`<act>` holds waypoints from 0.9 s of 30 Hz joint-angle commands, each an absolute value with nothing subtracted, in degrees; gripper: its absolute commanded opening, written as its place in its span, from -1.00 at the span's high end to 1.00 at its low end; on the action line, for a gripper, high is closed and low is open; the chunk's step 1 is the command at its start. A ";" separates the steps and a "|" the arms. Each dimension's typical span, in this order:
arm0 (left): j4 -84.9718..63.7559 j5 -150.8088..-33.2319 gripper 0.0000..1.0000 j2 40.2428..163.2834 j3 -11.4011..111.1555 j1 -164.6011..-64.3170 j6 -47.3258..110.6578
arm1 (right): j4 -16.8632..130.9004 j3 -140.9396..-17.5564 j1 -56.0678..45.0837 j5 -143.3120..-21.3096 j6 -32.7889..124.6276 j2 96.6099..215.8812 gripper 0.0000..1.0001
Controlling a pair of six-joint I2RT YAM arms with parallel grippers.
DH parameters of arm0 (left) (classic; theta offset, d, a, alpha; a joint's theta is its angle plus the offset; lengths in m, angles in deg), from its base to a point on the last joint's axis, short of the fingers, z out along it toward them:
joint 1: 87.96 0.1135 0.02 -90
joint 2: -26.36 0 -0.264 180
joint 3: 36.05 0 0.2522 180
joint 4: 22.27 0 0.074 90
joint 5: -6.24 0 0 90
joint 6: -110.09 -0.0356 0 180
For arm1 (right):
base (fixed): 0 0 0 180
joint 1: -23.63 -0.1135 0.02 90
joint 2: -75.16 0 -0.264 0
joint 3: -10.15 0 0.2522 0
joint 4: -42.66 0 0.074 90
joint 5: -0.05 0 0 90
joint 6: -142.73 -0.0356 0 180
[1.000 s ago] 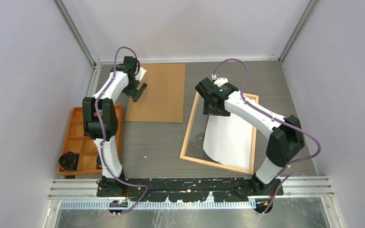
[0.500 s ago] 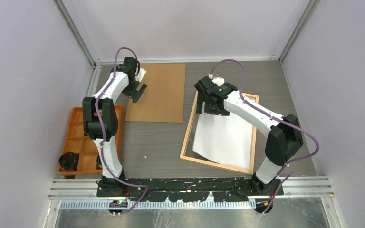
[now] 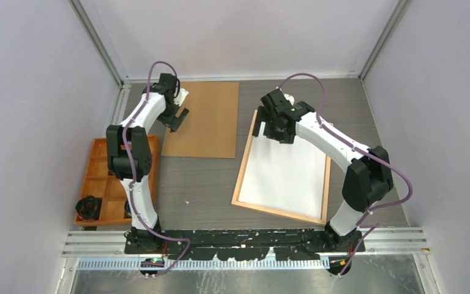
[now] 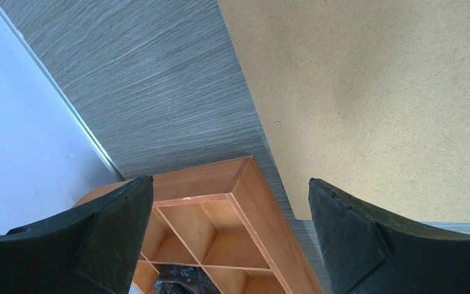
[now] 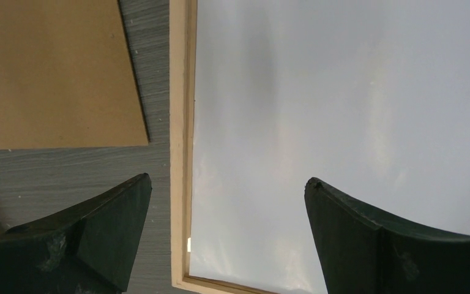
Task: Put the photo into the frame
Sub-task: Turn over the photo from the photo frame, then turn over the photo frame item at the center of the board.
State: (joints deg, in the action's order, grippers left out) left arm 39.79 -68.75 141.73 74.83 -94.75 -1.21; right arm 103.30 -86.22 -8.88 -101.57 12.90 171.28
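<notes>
The photo (image 3: 286,173) lies white back up, flat inside the light-orange wood frame (image 3: 241,173) on the right of the table. In the right wrist view the photo (image 5: 343,122) fills the frame (image 5: 181,153) up to its left strip. My right gripper (image 3: 264,127) is open and empty above the frame's far left corner; in the right wrist view (image 5: 226,196) its jaws stand wide apart. My left gripper (image 3: 179,119) is open and empty over the left edge of the brown backing board (image 3: 203,119); it also shows in the left wrist view (image 4: 231,202).
An orange compartment tray (image 3: 100,160) stands at the left, with a dark object (image 3: 88,206) in a near compartment. The tray (image 4: 245,208) and board (image 4: 373,104) show in the left wrist view. Walls and metal rails enclose the table.
The photo, hanging curled from my right gripper, came down and now lies flat in the frame. My right gripper let go of it and moved to the frame's far left corner. The left arm has not moved.
</notes>
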 commanded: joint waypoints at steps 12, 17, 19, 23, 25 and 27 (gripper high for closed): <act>42.76 -58.79 -1.00 153.63 97.19 -88.63 -0.35 | 92.65 -109.73 -9.15 -96.17 9.06 191.11 -1.00; 43.17 -56.88 -0.96 158.84 100.36 -88.22 0.56 | 92.15 -119.43 -9.16 -96.70 9.13 201.84 -1.00; 42.62 -56.59 -0.93 160.12 100.10 -86.67 0.83 | 92.19 -122.55 -9.08 -96.94 9.01 205.27 -1.00; 41.36 -56.40 -0.88 161.83 99.18 -86.55 1.77 | 91.51 -126.76 -9.13 -96.53 8.17 210.70 -1.00; 40.81 -56.87 -0.87 162.36 98.59 -86.60 2.20 | 90.88 -127.87 -9.14 -95.95 7.69 212.29 -1.00; 41.16 -57.49 -0.86 163.03 98.72 -86.58 2.72 | 90.61 -128.31 -9.06 -95.61 7.27 213.40 -1.00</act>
State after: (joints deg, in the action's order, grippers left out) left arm 41.67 -57.78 163.26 98.41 -86.81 0.86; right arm 92.63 -124.45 -8.92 -96.19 8.75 213.03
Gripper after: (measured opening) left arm 0.936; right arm 0.996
